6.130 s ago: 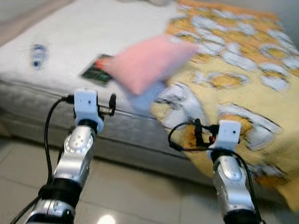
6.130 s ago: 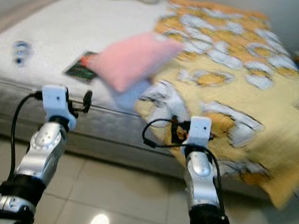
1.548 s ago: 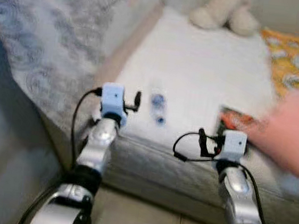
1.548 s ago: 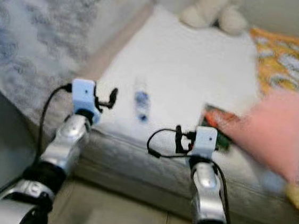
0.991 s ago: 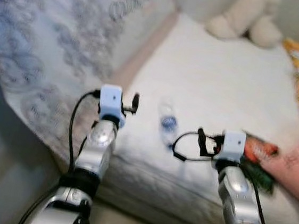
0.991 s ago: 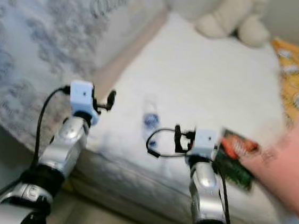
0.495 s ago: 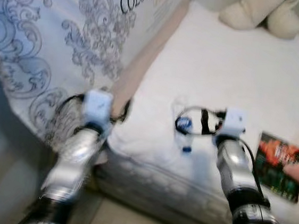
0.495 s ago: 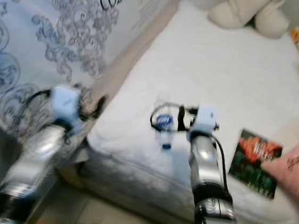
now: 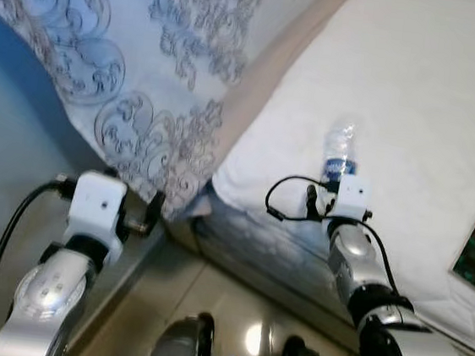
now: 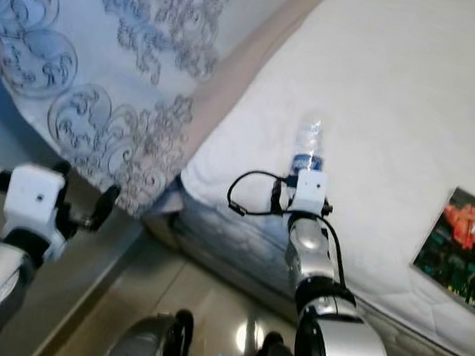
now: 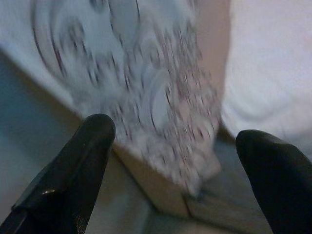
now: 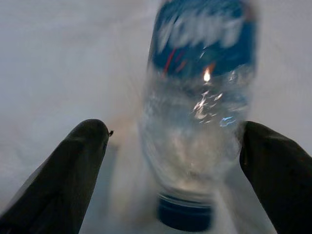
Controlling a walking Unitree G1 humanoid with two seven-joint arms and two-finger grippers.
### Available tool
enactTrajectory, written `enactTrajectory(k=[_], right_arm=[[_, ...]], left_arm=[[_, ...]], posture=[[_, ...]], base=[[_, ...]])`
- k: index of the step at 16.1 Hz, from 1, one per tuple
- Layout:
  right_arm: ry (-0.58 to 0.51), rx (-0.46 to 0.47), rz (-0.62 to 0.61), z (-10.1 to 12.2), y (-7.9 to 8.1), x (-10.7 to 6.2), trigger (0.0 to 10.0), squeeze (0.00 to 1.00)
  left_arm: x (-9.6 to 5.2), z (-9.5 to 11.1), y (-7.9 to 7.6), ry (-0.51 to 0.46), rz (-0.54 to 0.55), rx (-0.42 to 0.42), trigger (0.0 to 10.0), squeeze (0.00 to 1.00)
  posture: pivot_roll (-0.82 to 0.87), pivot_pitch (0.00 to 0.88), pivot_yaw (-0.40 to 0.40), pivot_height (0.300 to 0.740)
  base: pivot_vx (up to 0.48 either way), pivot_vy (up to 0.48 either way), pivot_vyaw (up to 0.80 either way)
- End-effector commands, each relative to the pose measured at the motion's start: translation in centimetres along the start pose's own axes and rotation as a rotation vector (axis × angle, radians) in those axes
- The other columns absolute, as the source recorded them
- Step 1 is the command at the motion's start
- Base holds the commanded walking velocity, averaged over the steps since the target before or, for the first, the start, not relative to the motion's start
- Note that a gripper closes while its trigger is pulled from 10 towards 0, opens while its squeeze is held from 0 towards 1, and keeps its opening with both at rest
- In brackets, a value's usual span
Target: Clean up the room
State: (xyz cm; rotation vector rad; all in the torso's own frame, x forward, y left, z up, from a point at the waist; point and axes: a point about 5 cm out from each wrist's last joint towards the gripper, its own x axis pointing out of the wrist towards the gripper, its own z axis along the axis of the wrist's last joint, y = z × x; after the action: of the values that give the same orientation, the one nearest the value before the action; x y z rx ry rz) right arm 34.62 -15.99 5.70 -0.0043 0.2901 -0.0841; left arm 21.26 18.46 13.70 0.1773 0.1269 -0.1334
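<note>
A clear plastic water bottle [image 9: 339,150] with a blue label lies on the white mattress [image 9: 416,95], close to its front edge. In the right wrist view, the bottle [image 12: 200,112] has its blue cap [image 12: 185,215] towards the camera. My right gripper [image 12: 175,132] is open, and the cap end lies between its two black fingers [image 12: 83,161]. My left gripper [image 11: 173,134] is open with nothing in it. It hangs low off the bed's corner, facing the patterned cloth.
A big white cover with grey-blue scrolls [image 9: 140,57] leans along the left side of the bed, with a beige strip [image 9: 269,79] beside it. A green and red booklet [image 10: 461,251] lies on the mattress at the right. Glossy floor tiles [image 9: 208,298] and my feet are below.
The camera has swung left, dipped and come closer to the bed. My right gripper has reached the bottle and now straddles its cap end. My right arm has sunk lower.
</note>
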Motion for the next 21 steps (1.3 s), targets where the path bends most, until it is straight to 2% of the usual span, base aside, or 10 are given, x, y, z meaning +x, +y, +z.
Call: enactTrajectory(k=[1,3,4,5,9,12,15,18,21], right_arm=[[0.065,0.015,-0.013,-1.1,0.1,-0.2,10.0,0.00],[0.081,0.036,-0.048,-0.9,-0.3,0.0,10.0,0.00],[0.081,0.051,-0.055,-0.8,-0.4,0.0,6.1,0.00],[0.083,0.081,-0.062,-0.7,-0.4,0.1,0.0,0.00],[0.068,0.092,-0.053,-0.2,-0.4,0.3,0.0,0.00],[0.052,0.104,-0.053,-0.1,-0.5,0.3,0.0,0.00],[0.068,0.114,-0.016,-1.0,0.2,-0.1,0.0,0.00],[0.069,0.111,0.000,-1.2,0.8,-0.2,0.0,0.00],[0.034,0.109,0.061,-0.4,1.8,-0.1,0.0,0.00]], left_arm=[[-0.6,0.2,-0.2,0.013,-0.009,-0.001,10.0,0.00],[-1.2,0.3,-0.3,0.033,-0.002,-0.008,10.0,0.00],[-1.4,0.4,-0.3,0.042,0.001,-0.010,10.0,0.00],[-1.8,0.5,-0.3,0.059,0.008,-0.014,10.0,0.00],[-1.9,0.5,-0.5,0.075,0.008,-0.019,10.0,0.00],[-1.4,0.2,-1.1,0.085,-0.018,-0.029,10.0,0.00],[-0.3,0.3,-1.8,0.075,-0.041,-0.035,10.0,0.00],[1.3,0.0,-2.6,0.063,-0.079,-0.047,10.0,0.00],[4.3,-0.7,-4.4,0.068,-0.126,-0.060,10.0,0.00]], posture=[[0.39,0.375,0.104,0.740],[0.39,0.383,0.092,0.740],[0.39,0.385,0.088,0.740],[0.39,0.384,0.079,0.740],[0.38,0.382,0.078,0.740],[0.35,0.374,0.072,0.740],[0.32,0.343,0.069,0.740],[0.27,0.311,0.041,0.740],[0.19,0.205,0.020,0.740]], base=[[0.000,0.000,0.00],[0.000,0.000,0.00],[0.000,0.000,0.00],[0.000,0.000,0.00],[0.000,0.000,0.00],[0.000,0.000,0.00],[0.000,0.000,0.00],[0.000,0.000,0.00],[0.000,0.000,0.00]])
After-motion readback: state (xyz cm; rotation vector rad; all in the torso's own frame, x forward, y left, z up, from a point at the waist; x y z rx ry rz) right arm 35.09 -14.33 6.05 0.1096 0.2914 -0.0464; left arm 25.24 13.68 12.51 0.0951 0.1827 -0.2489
